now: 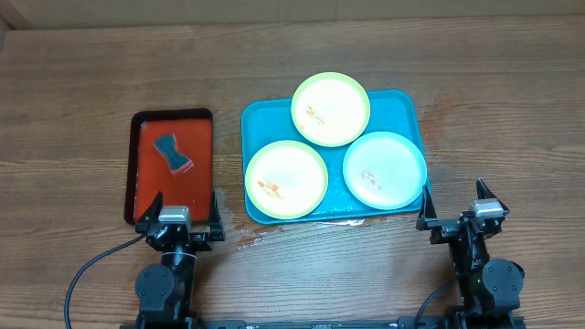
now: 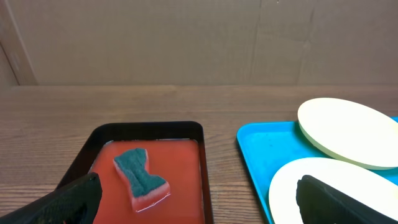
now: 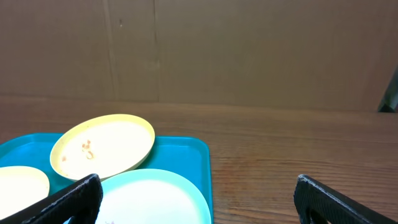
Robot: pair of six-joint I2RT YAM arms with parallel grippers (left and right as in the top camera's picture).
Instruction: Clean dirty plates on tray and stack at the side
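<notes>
So far, nothing of the task appears to be done. All three plates lie on the cyan tray (image 1: pixel 260 123) in the middle of the wooden table (image 1: pixel 73 91). One yellow-green plate (image 1: pixel 330 109) is at the far side and its near edge seems to rest over the two others. A second yellow-green plate (image 1: pixel 286 178) is at the near left, and a mint-green plate (image 1: pixel 384 170) is at the near right. Red-orange smears show on both yellow-green plates and fainter marks on the mint one, so I judge that none is cleaned, and no stack stands beside the tray. The sponge (image 1: pixel 173 153), dark green face up, lies in the small red tray (image 1: pixel 146 183) at the left. The left gripper (image 1: pixel 186 203) hovers at the near end of the red tray, jaws wide apart and holding nothing. The right gripper (image 1: pixel 453 203) is at the near right corner of the cyan tray, also spread wide and empty. What is left, in my judgement, is everything: to take the sponge, wipe each plate, and stack them at the side.
</notes>
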